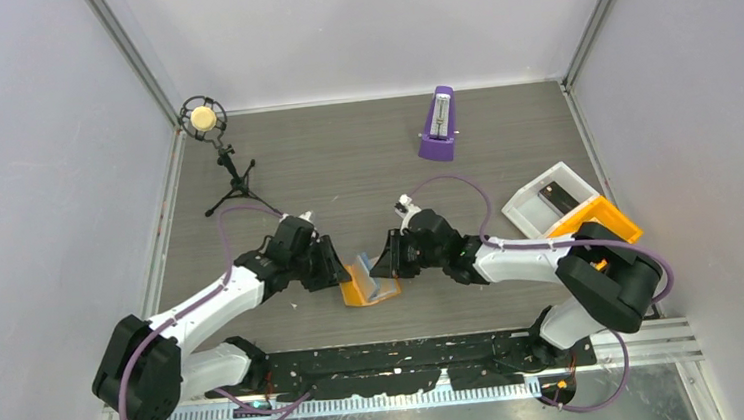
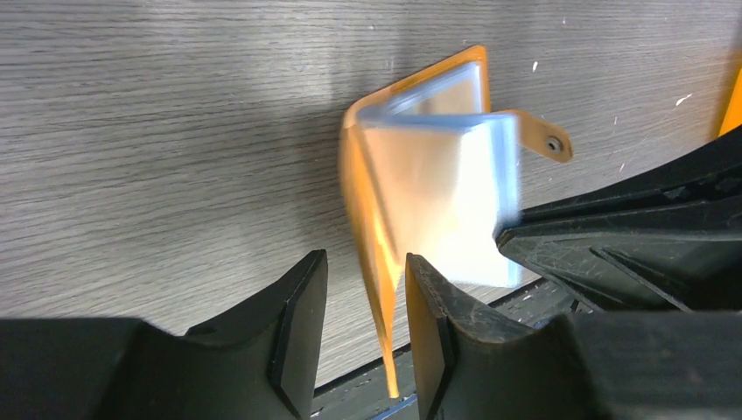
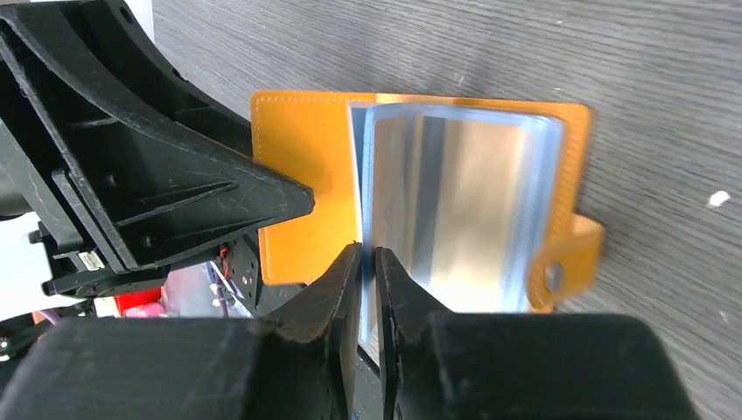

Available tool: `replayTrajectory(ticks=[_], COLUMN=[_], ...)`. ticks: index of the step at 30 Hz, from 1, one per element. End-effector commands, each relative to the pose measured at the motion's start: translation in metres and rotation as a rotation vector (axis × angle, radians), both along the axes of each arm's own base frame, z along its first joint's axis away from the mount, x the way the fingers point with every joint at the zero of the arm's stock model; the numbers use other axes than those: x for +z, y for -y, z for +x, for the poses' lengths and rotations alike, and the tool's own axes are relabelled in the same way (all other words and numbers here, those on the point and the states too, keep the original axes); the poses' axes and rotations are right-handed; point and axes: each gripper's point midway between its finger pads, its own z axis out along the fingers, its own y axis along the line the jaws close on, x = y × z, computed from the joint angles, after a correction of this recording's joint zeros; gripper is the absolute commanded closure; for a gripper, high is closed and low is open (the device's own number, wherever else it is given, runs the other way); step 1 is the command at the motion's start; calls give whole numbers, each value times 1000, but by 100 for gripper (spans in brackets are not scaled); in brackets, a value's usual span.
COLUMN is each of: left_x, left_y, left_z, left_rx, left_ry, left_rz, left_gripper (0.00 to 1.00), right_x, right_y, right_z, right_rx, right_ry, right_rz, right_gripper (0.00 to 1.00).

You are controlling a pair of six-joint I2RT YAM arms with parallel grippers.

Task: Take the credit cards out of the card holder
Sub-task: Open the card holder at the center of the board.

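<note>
I am looking at a grey wood-grain table (image 1: pixel 345 172). At its far left corner a small microphone (image 1: pixel 203 118) stands on a black tripod. A purple metronome (image 1: pixel 438 125) stands upright at the far side, right of centre. On the right edge a white bin (image 1: pixel 521 213) sits with a flat black thing (image 1: pixel 558 198) inside it, and an orange bin (image 1: pixel 611 217) sits touching its near-right side. Near the middle of the table the orange card holder (image 1: pixel 355 294) lies open, its clear sleeves lifted off the cover. A black base plate (image 1: pixel 409 352) runs along the near edge.
</note>
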Motion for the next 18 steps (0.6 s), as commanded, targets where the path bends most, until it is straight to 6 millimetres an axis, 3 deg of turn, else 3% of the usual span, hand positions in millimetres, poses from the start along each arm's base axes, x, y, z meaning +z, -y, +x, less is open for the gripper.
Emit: replayTrajectory(ticks=[1, 6, 13, 18], left_x=[8, 10, 4, 5], left_y=[-1, -2, -11, -29], left_z=[2, 5, 5, 7], left_rx=[-1, -3, 6, 62], left_ry=[12, 22, 13, 12], left_rz=[-15, -16, 20, 29], left_gripper=[60, 59, 62, 52], right_x=[25, 16, 27, 31], right_y=[-21, -23, -34, -47], right_z=[9, 7, 4, -4], right_rx=[23, 31, 57, 102], right_ry=[64, 46, 55, 57], right_rz=[63, 48, 82, 101], right_gripper=[82, 74, 72, 66])
